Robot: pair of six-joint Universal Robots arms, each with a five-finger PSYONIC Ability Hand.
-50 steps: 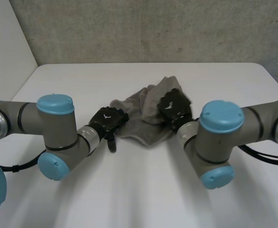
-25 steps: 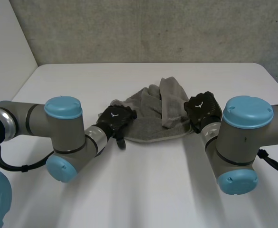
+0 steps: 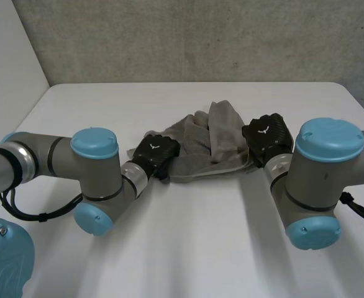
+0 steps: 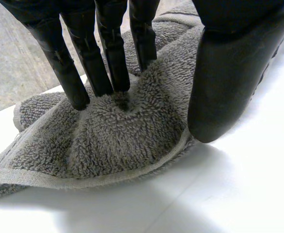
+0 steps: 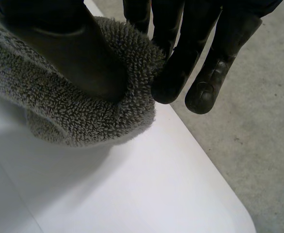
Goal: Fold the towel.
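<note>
— Where is the towel [image 3: 210, 146] now?
— Crumpled on the white table [image 3: 188, 242], between my hands. My left hand [image 3: 156, 153] presses straight fingers [image 4: 110, 58] into its left end, the thumb apart, beside the hem. My right hand [image 3: 268, 138] pinches its right edge between thumb and fingers.

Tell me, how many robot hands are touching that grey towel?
2. The left robot hand presses straight fingers onto the towel at its left edge. The right robot hand pinches its right end between thumb and fingers.
</note>
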